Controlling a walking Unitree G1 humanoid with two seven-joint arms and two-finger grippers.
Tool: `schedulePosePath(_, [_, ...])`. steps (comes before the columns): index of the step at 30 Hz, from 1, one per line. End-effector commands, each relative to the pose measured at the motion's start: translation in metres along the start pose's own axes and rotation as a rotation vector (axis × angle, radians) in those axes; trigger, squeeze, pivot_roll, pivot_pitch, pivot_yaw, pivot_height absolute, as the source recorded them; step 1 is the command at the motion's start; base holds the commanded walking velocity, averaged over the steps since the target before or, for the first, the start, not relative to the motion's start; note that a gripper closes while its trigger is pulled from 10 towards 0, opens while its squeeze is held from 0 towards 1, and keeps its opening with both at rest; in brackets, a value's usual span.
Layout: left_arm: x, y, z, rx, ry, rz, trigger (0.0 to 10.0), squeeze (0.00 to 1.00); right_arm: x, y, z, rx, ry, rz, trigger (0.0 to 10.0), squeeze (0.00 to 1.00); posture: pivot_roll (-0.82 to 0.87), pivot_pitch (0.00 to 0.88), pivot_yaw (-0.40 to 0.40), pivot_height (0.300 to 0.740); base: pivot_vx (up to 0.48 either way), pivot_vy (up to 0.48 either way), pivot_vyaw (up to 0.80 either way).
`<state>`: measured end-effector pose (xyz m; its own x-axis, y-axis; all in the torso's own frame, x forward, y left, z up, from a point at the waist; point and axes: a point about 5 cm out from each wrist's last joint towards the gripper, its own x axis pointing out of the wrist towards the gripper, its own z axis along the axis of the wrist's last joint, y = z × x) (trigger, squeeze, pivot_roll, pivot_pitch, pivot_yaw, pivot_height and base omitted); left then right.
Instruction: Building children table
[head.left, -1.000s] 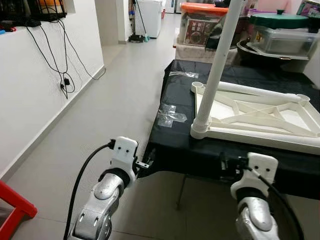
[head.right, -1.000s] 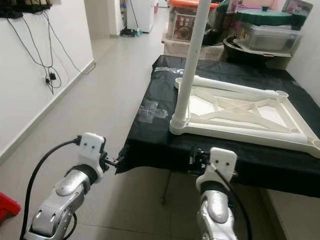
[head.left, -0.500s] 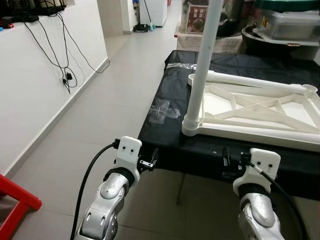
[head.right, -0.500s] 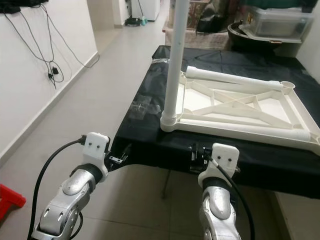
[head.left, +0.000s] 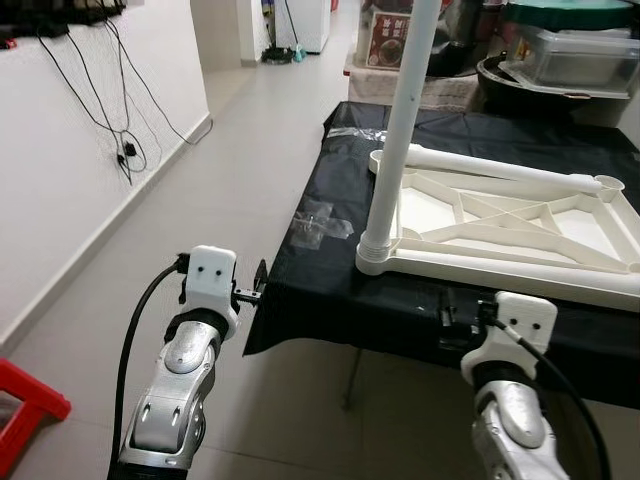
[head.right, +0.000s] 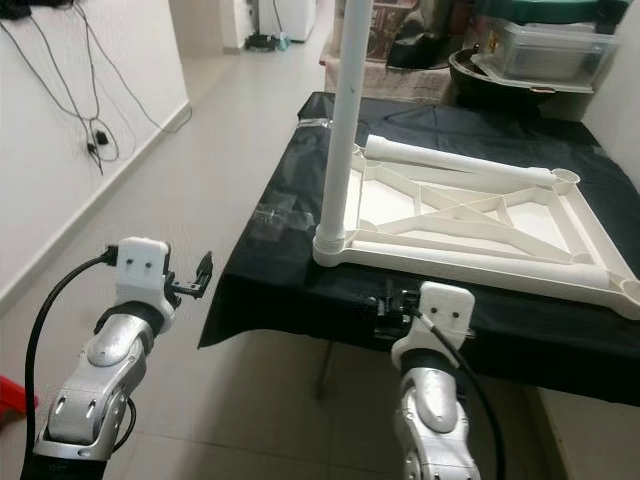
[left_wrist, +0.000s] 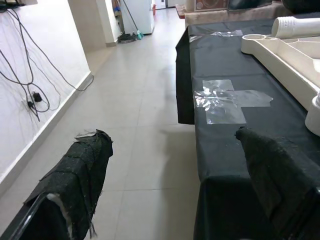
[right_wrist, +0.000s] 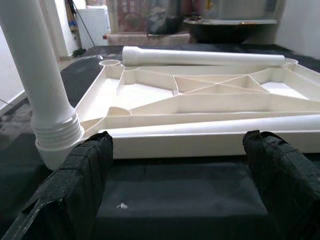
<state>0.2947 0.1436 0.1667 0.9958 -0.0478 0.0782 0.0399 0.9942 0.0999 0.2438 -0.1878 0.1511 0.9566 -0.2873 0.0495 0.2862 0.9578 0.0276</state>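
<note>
An upside-down white plastic table top (head.left: 500, 225) lies on a table covered in black cloth (head.left: 330, 290). One white leg (head.left: 400, 130) stands upright in its near-left corner socket. A loose leg (right_wrist: 200, 56) lies along the far rim, and another (right_wrist: 210, 127) lies along the near rim. My left gripper (head.left: 258, 285) is open beside the cloth's left edge, over the floor, holding nothing. My right gripper (head.left: 447, 315) is open low at the table's front edge, facing the near rim, with the upright leg's base beside one finger (right_wrist: 75, 185).
Patches of clear tape (head.left: 320, 222) stick to the cloth near the left edge. Storage boxes and a basin (head.left: 560, 60) are stacked behind the table. A white wall with hanging cables (head.left: 120, 150) runs on the left, and a red stool (head.left: 25, 400) stands at the lower left. A tiled corridor (head.left: 240, 160) runs ahead.
My left arm has swung left and up, away from the cloth's front corner to its left edge. The right gripper has stayed at the front edge. The camera has shifted a little.
</note>
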Motion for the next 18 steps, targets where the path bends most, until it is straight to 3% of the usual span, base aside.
schedulePosePath(1, [-0.002,-0.001,-0.003,0.014,0.004,-0.004,10.0,0.00,0.002,-0.003,-0.002,-0.005,0.001,-0.015,10.0,0.00,0.14,0.040,-0.071,0.740,0.000,0.000,0.00])
schedulePosePath(10, [-0.007,-0.009,-0.008,0.001,0.017,-0.036,10.0,0.00,0.003,-0.002,-0.003,-0.005,0.003,-0.017,10.0,0.00,0.14,0.033,-0.072,0.740,0.000,0.000,0.00])
schedulePosePath(18, [-0.007,-0.012,-0.008,-0.005,0.013,-0.045,10.0,0.00,0.003,-0.002,-0.004,-0.006,0.006,-0.014,10.0,0.00,0.14,0.026,-0.067,0.740,0.265,0.000,0.00])
